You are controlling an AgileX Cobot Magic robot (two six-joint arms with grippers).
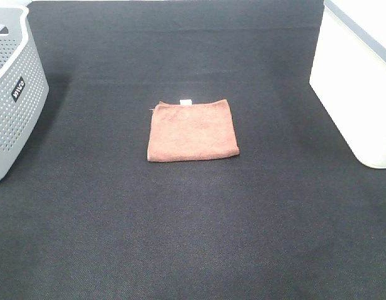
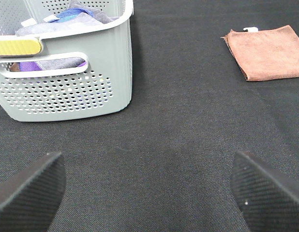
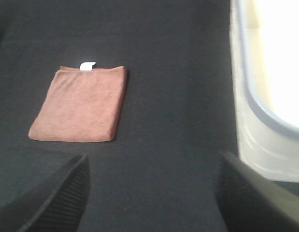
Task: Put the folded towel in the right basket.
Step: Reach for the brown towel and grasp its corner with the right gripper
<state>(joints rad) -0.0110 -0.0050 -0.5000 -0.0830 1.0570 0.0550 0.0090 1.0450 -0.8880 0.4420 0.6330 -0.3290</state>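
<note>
As seen from the high camera, the folded towel [image 1: 193,130] lies flat on the dark bench [image 1: 193,250], about midway between the left and right edges and a little nearer the far edge than the near one. Its small white tag [image 1: 186,101] sits on the side facing the far edge. The cloth is rust-brown, roughly square, and touches neither basket.

Right basket [image 1: 352,94]: stands at the right edge of the bench, toward the far right corner, well apart from the towel. Its sides are plain and cream-white, with a rounded near corner. My right wrist view shows its rim and a bright interior, too washed out for me to judge the contents.

Grey perforated basket [image 1: 15,106]: stands at the left edge, toward the far left corner. It carries a dark label [image 1: 17,88]. My left wrist view shows mixed clothing [image 2: 77,14] inside it, blue, grey and purple.

Left claw [image 2: 149,193]: spread wide, with only bare bench between its two dark fingers [image 2: 28,188]. It hangs over the bench near the grey basket, and the towel lies well off toward the middle.

Right claw [image 3: 154,193]: also spread wide and gripping nothing. It hangs over open bench between the towel and the right basket, touching neither.
</note>
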